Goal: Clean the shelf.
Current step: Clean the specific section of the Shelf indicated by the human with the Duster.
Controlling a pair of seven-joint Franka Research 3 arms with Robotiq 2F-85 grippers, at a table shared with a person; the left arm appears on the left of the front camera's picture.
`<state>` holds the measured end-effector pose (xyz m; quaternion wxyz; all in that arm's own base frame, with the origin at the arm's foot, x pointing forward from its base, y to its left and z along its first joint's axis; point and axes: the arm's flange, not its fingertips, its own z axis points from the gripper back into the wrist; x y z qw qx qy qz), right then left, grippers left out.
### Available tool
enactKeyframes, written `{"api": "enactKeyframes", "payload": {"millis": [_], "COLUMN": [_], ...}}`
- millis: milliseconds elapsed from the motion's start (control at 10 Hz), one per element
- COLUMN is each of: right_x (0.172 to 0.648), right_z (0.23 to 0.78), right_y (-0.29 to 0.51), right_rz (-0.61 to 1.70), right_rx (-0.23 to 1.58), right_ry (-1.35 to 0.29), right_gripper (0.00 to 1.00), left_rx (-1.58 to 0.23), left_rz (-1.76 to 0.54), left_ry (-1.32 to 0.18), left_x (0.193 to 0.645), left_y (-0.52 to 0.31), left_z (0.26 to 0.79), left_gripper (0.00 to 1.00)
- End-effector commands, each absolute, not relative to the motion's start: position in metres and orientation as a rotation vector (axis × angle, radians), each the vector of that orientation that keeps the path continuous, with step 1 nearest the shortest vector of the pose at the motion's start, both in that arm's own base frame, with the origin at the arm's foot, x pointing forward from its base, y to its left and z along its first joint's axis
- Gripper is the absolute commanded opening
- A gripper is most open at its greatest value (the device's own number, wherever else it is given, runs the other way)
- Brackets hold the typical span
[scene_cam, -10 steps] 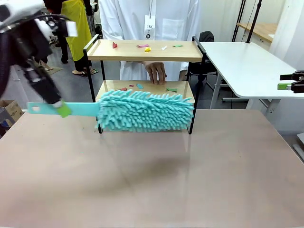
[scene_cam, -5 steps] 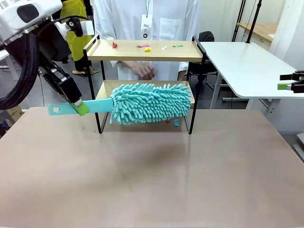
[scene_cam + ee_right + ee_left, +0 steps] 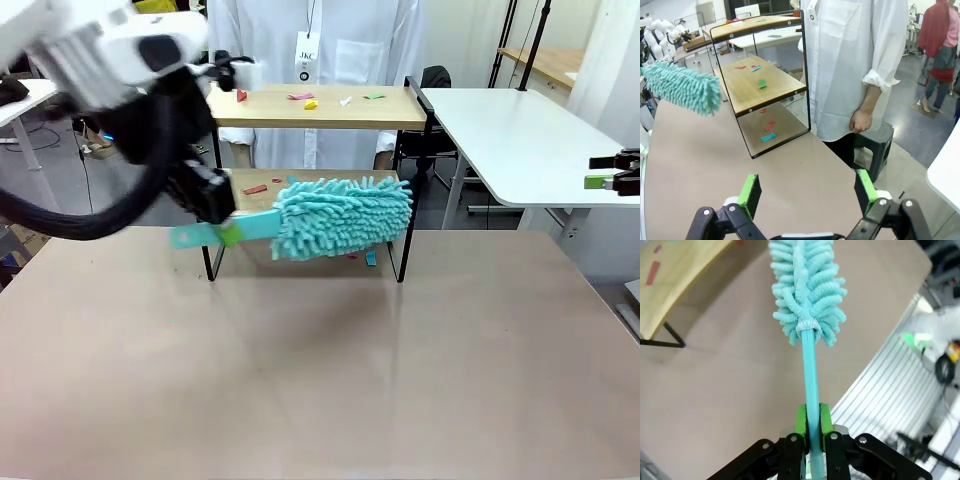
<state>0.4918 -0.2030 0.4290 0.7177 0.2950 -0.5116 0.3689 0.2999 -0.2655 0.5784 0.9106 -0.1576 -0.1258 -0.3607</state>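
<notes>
well, the left gripper (image 3: 810,422) is clenched on the handle of the chenille duster (image 3: 340,215), its head just in front of the lower board of the shelf (image 3: 270,106) at the far edge of the table (image 3: 320,370). partly done, i'd say: paper scraps (image 3: 310,102) sit untouched on the top board, a red scrap (image 3: 256,188) lies on the lower one, others under it. the right gripper (image 3: 807,197) hangs wide open; the person (image 3: 330,40) close behind and the black side rails (image 3: 420,98) may obstruct.
</notes>
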Motion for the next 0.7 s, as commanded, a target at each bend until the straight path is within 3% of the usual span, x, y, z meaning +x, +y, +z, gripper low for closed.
{"api": "enactKeyframes", "payload": {"millis": [0, 600], "right_x": [0.492, 0.492], "right_z": [0.431, 0.431], "right_y": [-0.202, -0.202], "right_rz": [0.819, 0.819], "right_rx": [0.649, 0.649], "right_ry": [-1.135, -1.135], "right_gripper": [1.0, 1.0], "left_rx": [-0.343, -0.244], "left_rz": [-0.598, -0.323], "left_ry": [-0.325, -0.527], "left_x": [0.3, 0.309], "left_y": [-0.292, -0.367], "left_z": [0.57, 0.555], "left_gripper": [0.13, 0.13]}}
